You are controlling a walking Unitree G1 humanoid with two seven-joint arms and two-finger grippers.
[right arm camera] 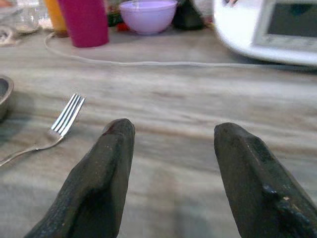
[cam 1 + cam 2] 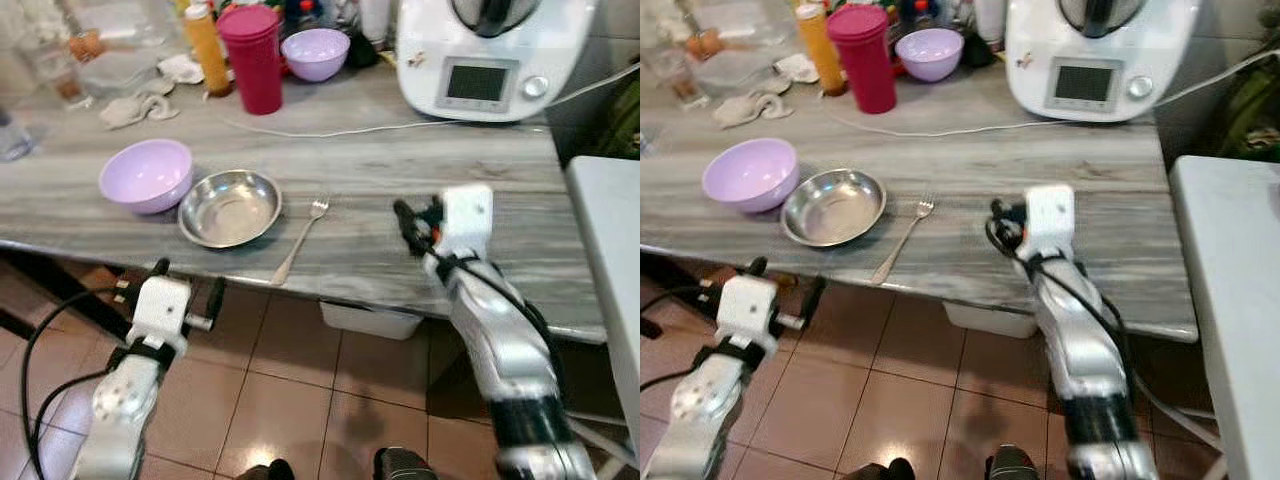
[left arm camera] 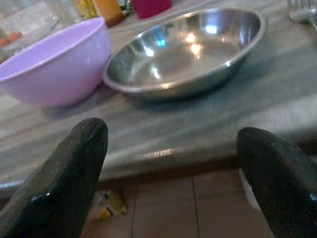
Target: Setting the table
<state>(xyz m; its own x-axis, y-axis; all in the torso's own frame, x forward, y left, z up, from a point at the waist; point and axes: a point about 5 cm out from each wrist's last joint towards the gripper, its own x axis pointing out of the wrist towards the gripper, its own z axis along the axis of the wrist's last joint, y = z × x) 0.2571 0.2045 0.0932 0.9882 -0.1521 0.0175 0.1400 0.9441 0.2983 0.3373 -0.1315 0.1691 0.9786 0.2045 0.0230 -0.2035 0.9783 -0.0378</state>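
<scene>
Left gripper (image 2: 186, 292) in front of table edge (image 2: 300, 285); no legible writing.

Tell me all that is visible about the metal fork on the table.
The fork looks like thin silver metal with four tines and a slim handle. It lies flat on the grey streaked table, tines pointing away from the robot, handle end near the front edge. It rests just right of the steel bowl, apart from it. Nothing touches it; the right end effector hovers further right, fingers open.

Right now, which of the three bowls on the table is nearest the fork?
The shiny round steel bowl, just left of the metal fork. The lilac plastic bowl sits beyond it; the other lilac bowl is at the back.
</scene>
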